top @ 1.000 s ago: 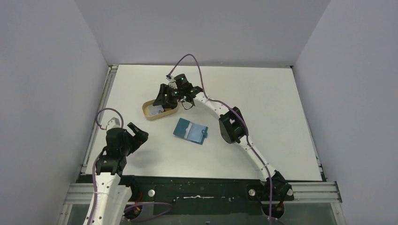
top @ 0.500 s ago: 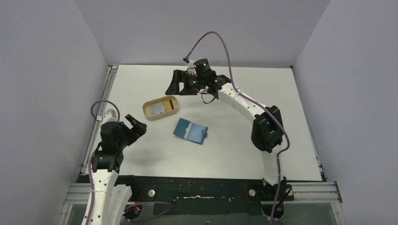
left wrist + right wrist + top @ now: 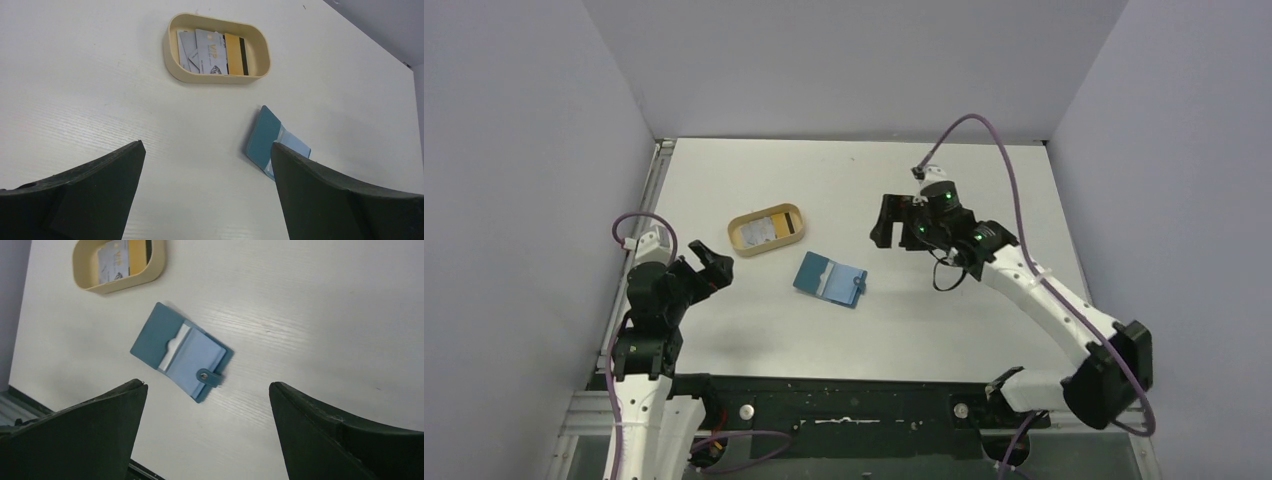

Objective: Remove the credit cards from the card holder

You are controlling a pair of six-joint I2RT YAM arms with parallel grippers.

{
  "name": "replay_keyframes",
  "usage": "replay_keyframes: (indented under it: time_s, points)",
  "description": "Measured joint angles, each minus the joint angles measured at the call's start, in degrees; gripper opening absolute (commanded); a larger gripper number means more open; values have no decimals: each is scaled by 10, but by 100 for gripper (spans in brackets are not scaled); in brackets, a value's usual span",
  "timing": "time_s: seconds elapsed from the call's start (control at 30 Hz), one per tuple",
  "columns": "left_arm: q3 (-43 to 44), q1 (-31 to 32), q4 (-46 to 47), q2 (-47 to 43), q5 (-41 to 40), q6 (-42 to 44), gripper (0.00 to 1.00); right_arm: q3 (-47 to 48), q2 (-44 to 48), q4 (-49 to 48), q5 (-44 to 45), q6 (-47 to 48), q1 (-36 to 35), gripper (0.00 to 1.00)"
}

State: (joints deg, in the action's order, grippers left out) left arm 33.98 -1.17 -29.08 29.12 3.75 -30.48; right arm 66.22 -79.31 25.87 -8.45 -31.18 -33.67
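Observation:
The teal card holder (image 3: 830, 279) lies unfolded on the white table; its light blue pockets (image 3: 192, 360) and snap tab (image 3: 206, 375) face up. Several credit cards (image 3: 767, 228), grey ones and a yellow one with a dark stripe (image 3: 235, 47), lie in the oval tan tray (image 3: 736, 241). My left gripper (image 3: 712, 262) hovers open to the left of the card holder (image 3: 264, 140) with nothing between its fingers. Off to the right of the card holder my right gripper (image 3: 881, 222) stands open and empty, well above the table (image 3: 207, 384).
The tan tray (image 3: 220, 79) sits just behind and left of the card holder, and its rim (image 3: 120, 285) shows at the top of the right wrist view. Grey walls close in three sides. The metal rail of the arm bases (image 3: 844, 405) runs along the near edge.
My right gripper has let go over the tray, lifted and swung right to a spot beside the card holder. The left gripper has opened a little wider and edged back.

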Motion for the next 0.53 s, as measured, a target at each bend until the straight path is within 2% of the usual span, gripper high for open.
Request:
replay_keyframes:
  time_s: [0.17,0.27,0.53]
  points:
    - [0,-1,7,-1,0,12,97,-52,139,38,99,11,7,100]
    - [-2,-1,8,-8,2,13,97,-62,188,57,151,14,7,100]
    - [-3,-1,9,-19,2,14,97,-65,222,80,224,21,14,100]
